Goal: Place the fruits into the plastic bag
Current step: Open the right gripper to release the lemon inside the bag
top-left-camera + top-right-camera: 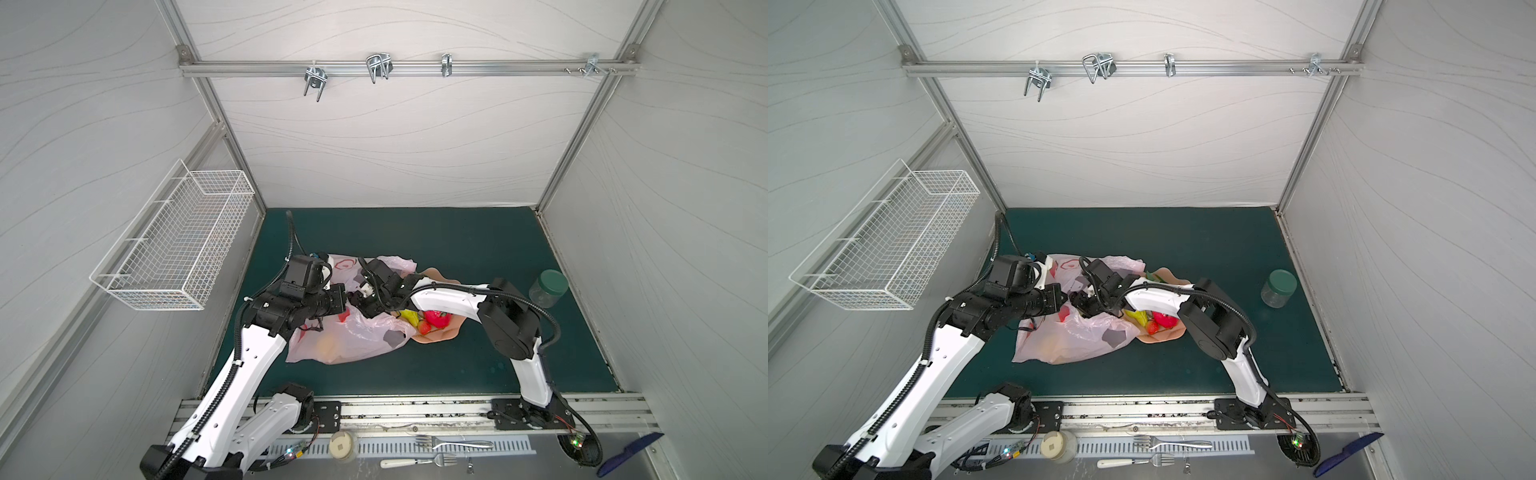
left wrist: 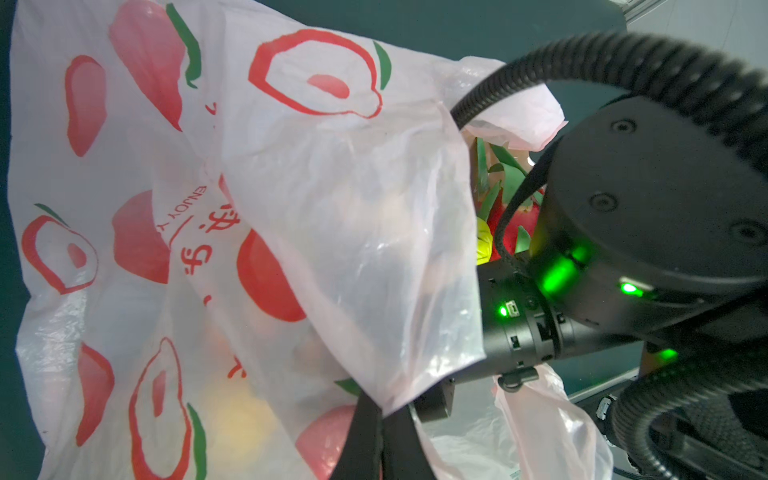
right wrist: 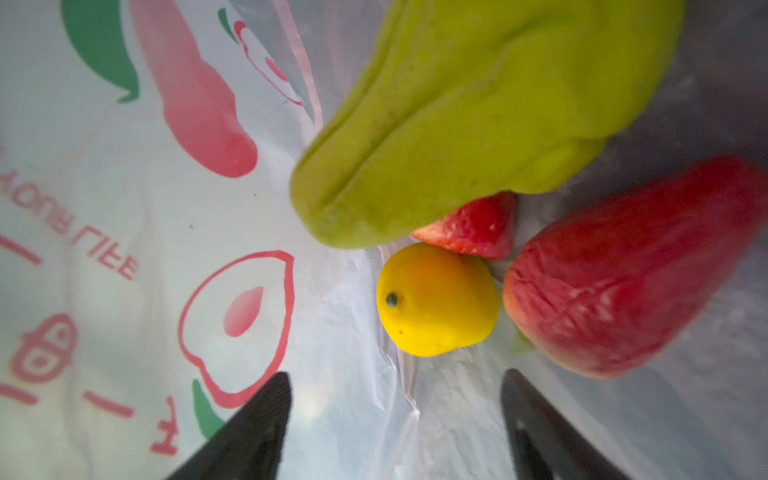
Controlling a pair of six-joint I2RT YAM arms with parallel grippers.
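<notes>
Four fruits inside the plastic bag [image 3: 124,257] in the right wrist view: a smooth yellow lemon [image 3: 436,299] with a small dark stem hole, a pitted strawberry [image 3: 469,228] half hidden behind it, a bigger red fruit [image 3: 623,270] with cracked skin, and a large yellow-green fruit [image 3: 478,116], blurred, cut off by the frame edge and too close to name for sure. Right jaws spread wide, two dark pointed tips with only crinkled film between, nothing held.

Left jaws closed tight in the left wrist view, pressed together on a fold at the mouth edge of the bag, tips partly covered by the film. Both pairs of jaws hard to make out in both top views, buried behind wrists and cables over the bag mouth.

Bag lying crumpled on the dark green bench [image 1: 457,241], thin, glossy, pale pink, half see-through, with a yellowish lump [image 1: 326,345] showing dimly through it. Touching the bag, a peach bowl [image 1: 440,338], mostly hidden under the right arm, holding a red-pink dragon fruit [image 1: 437,318] with green scales. Well apart on the bench, a clear jar [image 1: 548,288] with a dark green lid.

Readable in red print: "ENJOY" [image 2: 202,210] beside Chinese characters; from inside, mirrored and upside down, "LIFE" [image 3: 106,253].
</notes>
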